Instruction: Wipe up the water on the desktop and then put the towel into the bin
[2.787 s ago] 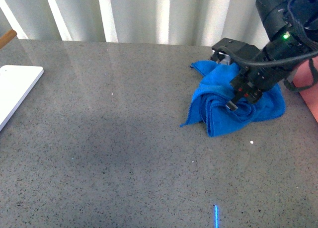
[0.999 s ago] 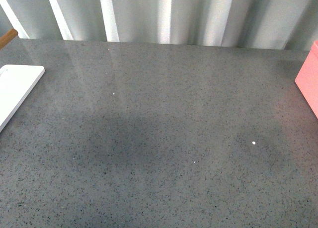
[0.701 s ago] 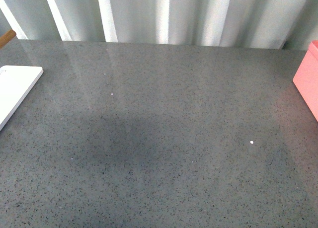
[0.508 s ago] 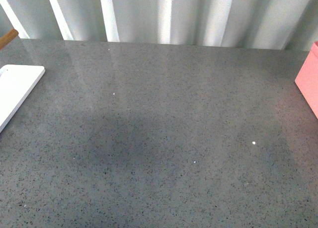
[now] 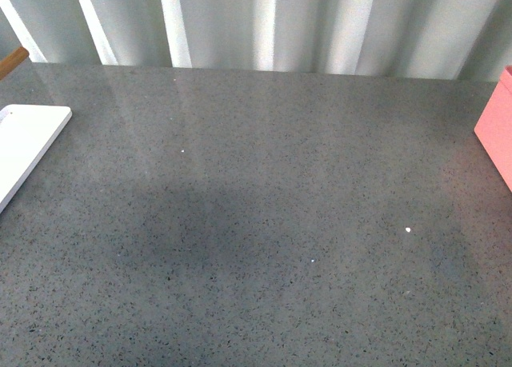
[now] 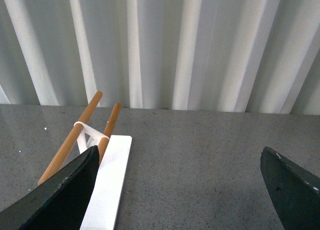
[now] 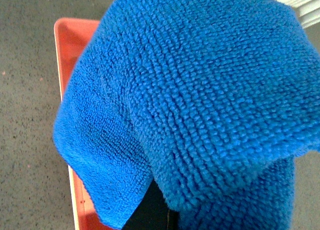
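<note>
Blue and fluffy, the towel (image 7: 200, 89) fills most of the right wrist view, its ribbed loops bunched into thick folds that hang over the camera. Below it sits one pink-orange bin (image 7: 67, 44), of which I see a rim, a corner and a strip of inner wall; the towel hangs above that bin, and I cannot tell whether it touches it. A dark patch under the folds may be part of the right gripper, whose fingers hold the cloth clamped.

From the front, the desktop (image 5: 256, 223) lies grey and speckled, with neither arm in sight. One edge of the bin (image 5: 496, 131) shows at the far right, and one white board (image 5: 24, 147) lies at the far left.

In the left wrist view the left gripper (image 6: 175, 190) hangs above the desktop with its two dark fingers (image 6: 60, 195) spread wide apart and nothing between them. Beyond them lies the white board (image 6: 110, 185), with two wooden rods (image 6: 72, 137) leaning over its far end, joined by a white bracket.
</note>
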